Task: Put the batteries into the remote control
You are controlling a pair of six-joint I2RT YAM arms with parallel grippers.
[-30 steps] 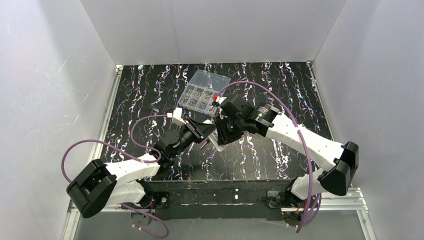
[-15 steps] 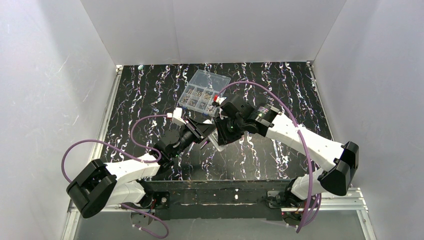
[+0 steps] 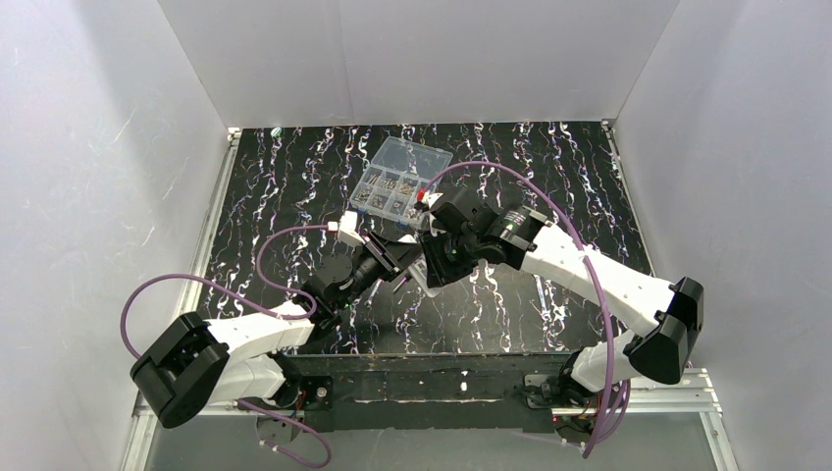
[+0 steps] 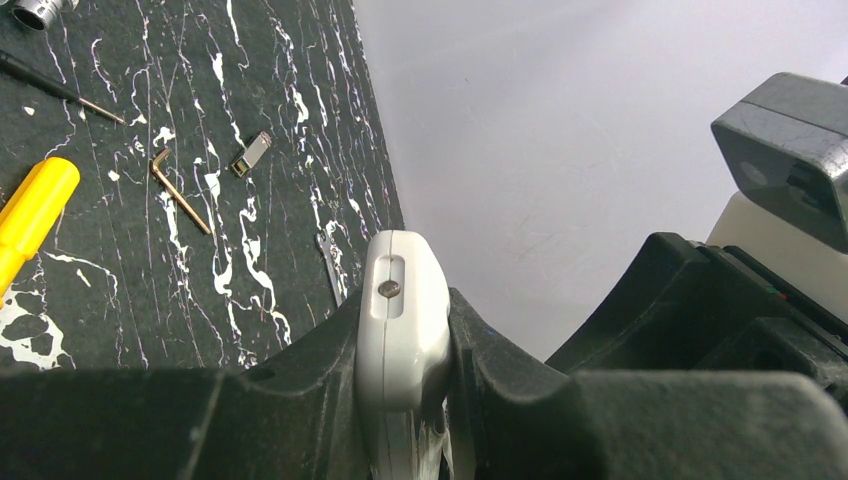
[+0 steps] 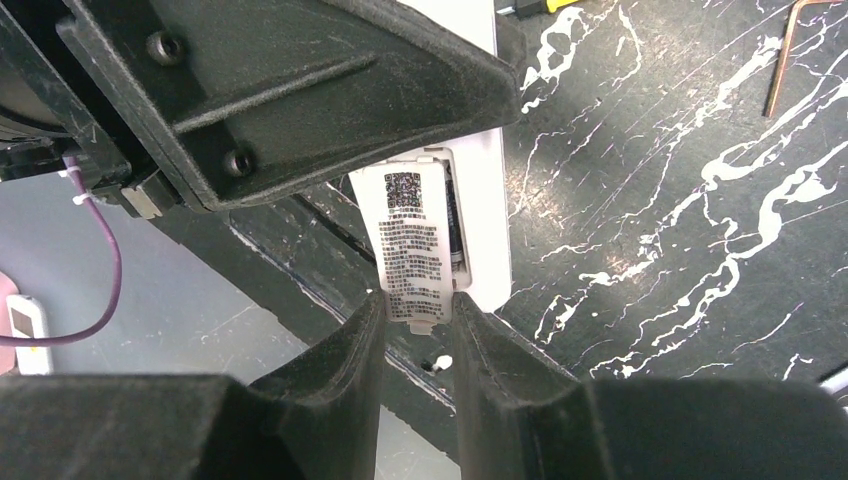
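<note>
1. Black, white-veined marble-patterned surface [image 3: 294, 177]: two white-and-black robot arms meet above its middle. Compared with a second ago, the right arm's wrist has crept slightly toward the near left. The left arm looks unmoved.
2. Clear plastic compartment box of small metal parts [image 3: 397, 179]: it lies just beyond the arms, where it lay before.
3. Slim white plastic remote control [image 4: 400, 280]: it is clamped edge-on in the closed left pincer [image 4: 403, 340], between the two arms, with a small screw showing in a recess on its end. Its position matches the earlier frames.
4. White battery cover with a printed label [image 5: 410, 240]: the right pincer [image 5: 417, 325] is closed on its near end. The cover lies over the open bay of the remote control. A dark strip beside it may be a battery, but this is too small to confirm.
5. Meaning for the task: the small shift suggests the cover is being slid along the bay. Whether it is going on or coming off cannot be told.
</note>
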